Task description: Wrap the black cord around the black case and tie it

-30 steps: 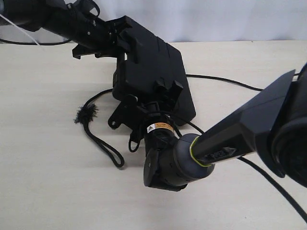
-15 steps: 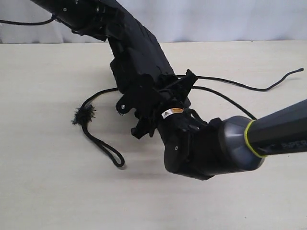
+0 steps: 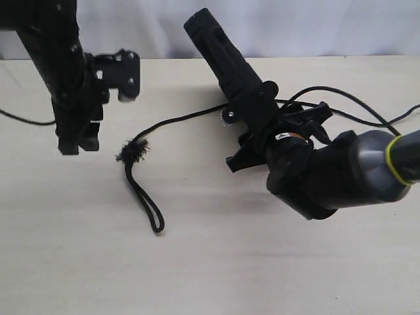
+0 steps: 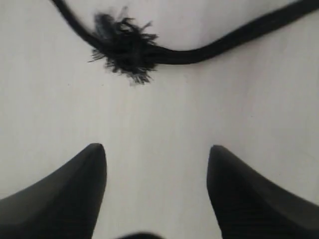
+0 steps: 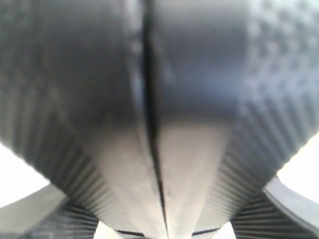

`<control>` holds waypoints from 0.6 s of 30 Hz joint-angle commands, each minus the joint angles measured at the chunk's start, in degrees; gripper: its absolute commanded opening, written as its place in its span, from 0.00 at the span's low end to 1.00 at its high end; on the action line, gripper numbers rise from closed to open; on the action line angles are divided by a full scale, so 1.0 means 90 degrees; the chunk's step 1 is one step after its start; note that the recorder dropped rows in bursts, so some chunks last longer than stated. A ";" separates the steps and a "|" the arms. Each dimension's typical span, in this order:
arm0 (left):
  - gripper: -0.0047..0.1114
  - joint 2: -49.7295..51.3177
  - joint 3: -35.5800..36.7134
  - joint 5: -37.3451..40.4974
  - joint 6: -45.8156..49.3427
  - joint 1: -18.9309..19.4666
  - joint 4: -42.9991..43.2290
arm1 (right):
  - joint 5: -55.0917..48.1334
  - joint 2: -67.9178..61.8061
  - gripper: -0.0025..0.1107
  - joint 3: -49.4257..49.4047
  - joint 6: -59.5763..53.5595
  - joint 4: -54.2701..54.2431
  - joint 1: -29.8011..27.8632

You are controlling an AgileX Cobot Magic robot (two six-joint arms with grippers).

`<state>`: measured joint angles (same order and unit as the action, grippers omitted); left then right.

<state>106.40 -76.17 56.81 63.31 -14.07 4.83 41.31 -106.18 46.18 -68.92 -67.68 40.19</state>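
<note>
The black case (image 3: 223,52) is held off the table, tilted steeply up and seen edge-on, with my right gripper (image 3: 261,131) shut on its lower end. Its dark side (image 5: 189,74) fills the right wrist view between the ribbed pads (image 5: 50,149) of that gripper (image 5: 159,129). The black cord (image 3: 177,121) runs from the case leftward to its frayed knot (image 3: 134,152) and a small loop (image 3: 149,210) on the table. My left gripper (image 3: 80,139) hangs open just left of the knot. The left wrist view shows that gripper (image 4: 157,149) empty, with the knot (image 4: 124,47) ahead of it.
More black line (image 3: 341,98) trails over the table to the right of the case, behind the right arm's bulky wrist (image 3: 328,174). A thin cable (image 3: 26,120) lies at the far left edge. The table (image 3: 210,262) is pale and bare in front.
My left gripper let go of the case, opened and swung left, down near the frayed knot. The right gripper raised the case onto its edge and shifted right, dragging the cord with it.
</note>
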 commanded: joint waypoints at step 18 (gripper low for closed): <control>0.04 0.1118 0.2125 -0.4222 0.2819 -0.0311 0.2760 | -0.0060 0.0327 0.06 0.0021 -0.0098 0.0093 -0.0171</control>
<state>115.68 -57.53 11.26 89.06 -16.76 30.10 38.89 -104.40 46.18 -69.86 -68.60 39.01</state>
